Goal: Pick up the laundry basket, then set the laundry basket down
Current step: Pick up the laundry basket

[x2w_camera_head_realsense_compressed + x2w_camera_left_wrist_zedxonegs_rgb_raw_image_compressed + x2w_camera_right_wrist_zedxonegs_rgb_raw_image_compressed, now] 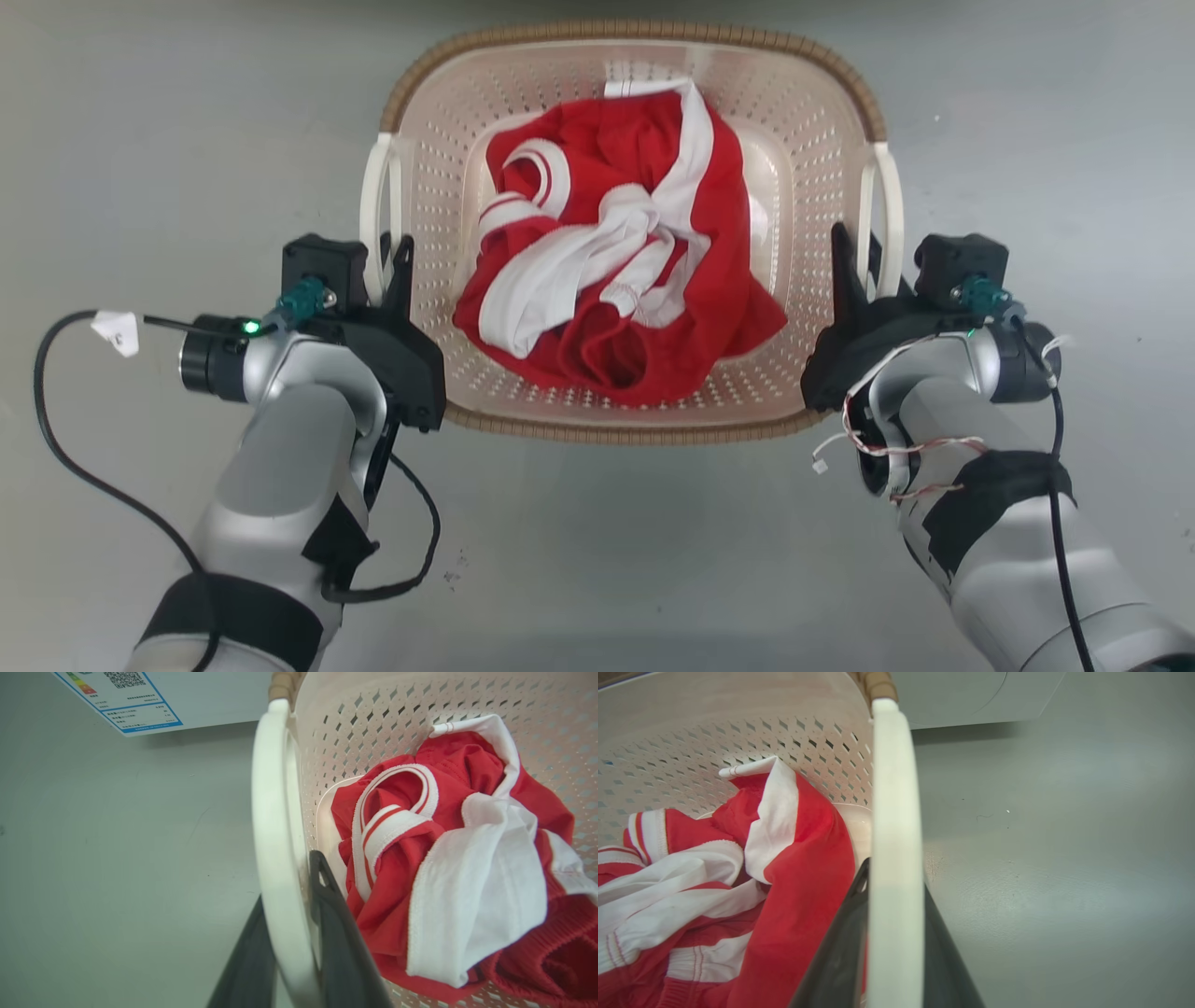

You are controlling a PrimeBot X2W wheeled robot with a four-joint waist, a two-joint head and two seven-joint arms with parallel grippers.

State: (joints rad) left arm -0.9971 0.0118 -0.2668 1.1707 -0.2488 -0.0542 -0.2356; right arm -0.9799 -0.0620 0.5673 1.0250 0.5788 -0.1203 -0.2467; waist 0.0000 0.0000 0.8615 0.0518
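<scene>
Grey floor (597, 560) surrounds the laundry basket (439, 177); left gripper (392, 257) and right gripper (857, 252) each clamp one white handle (373, 187) of it, so a level lift seems next.

Head view down on the laundry basket (635, 33); wrist views close along its handles (275, 835), same red garment (803, 868).

My left arm (289, 467) and right arm (1008, 532) reach forward from the lower corners, silver forearms angled inward. The left end effector (394, 254) and right end effector (854, 250) point ahead, each clamped on a basket (635, 37) handle, one dark finger either side. Cables (435, 537) trail from both wrists.
</scene>
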